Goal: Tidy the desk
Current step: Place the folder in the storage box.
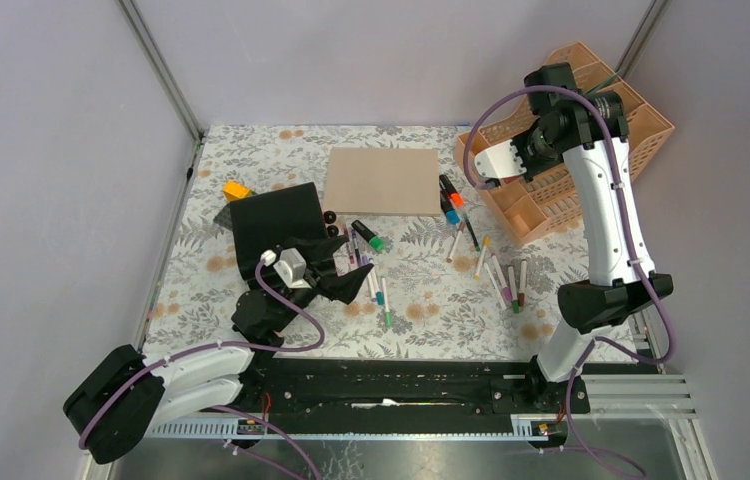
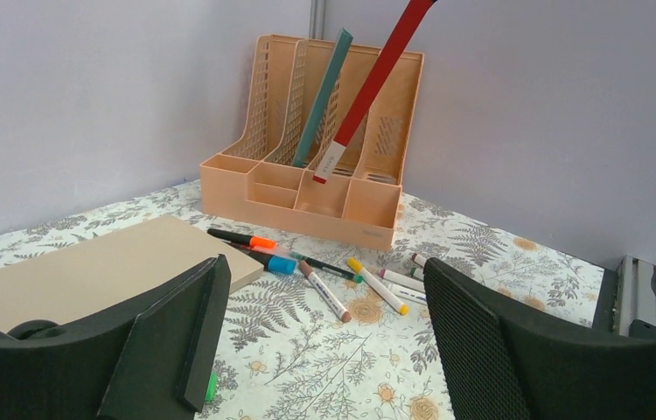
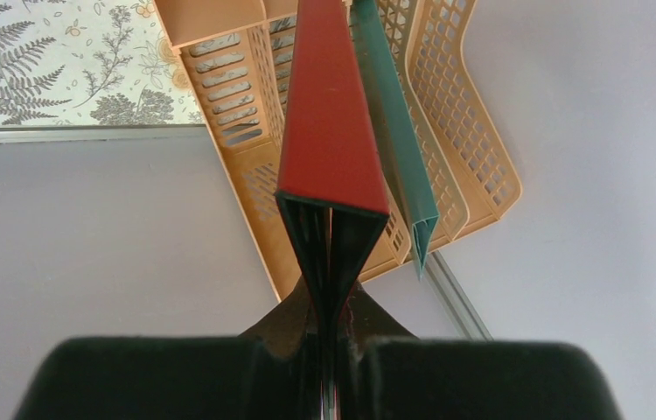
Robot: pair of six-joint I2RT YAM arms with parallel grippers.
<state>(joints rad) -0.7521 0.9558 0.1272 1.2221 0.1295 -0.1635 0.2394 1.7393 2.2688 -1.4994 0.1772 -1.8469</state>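
Right gripper [image 3: 331, 325] clamps red folder [image 3: 329, 122] at organizer [image 3: 473, 149], far right corner of desk [image 1: 421, 300]; we see left gripper [image 2: 324, 350] agape.

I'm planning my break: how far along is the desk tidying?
Done: teal folder stands in the rack. In hand: right pincer grips the red folder over the rack. To do: markers, tan board and black notebook lie on the desk; left pincer open, empty.
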